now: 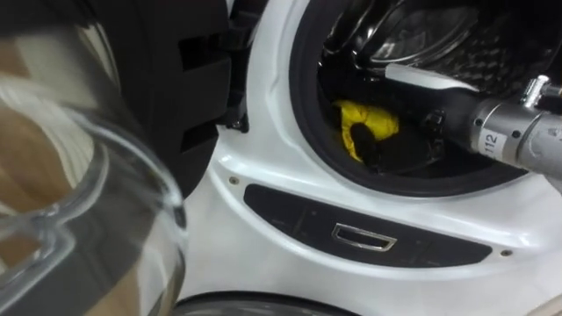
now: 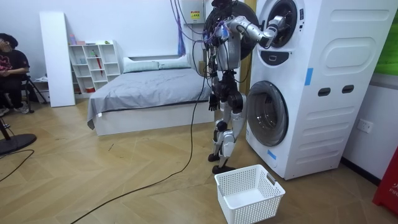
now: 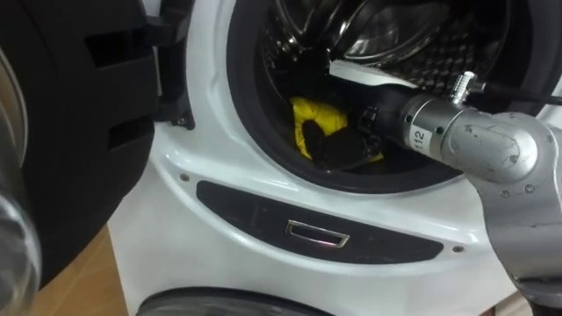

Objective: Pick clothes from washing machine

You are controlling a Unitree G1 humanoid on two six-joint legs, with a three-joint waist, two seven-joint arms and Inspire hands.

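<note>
Your right hand (image 3: 341,147) sits on the yellow cloth (image 3: 312,114) in the drum (image 3: 395,39) — it looks soft, light and floppy, so go for a bunched fold — whether the hand grips it, I can't tell.

Two front-loading machines are stacked, the upper machine (image 2: 323,43) and the lower machine (image 2: 267,118), and one yellow cloth (image 1: 364,121) lies in the upper drum. Two robot hands are counted: the right robot hand (image 3: 338,149) inside that drum and the left robot hand (image 2: 213,101) beside the robot's hip. The room contains one white basket (image 2: 258,208), one bed (image 2: 149,87), one shelf unit (image 2: 93,62) and one seated person (image 2: 9,68).
</note>
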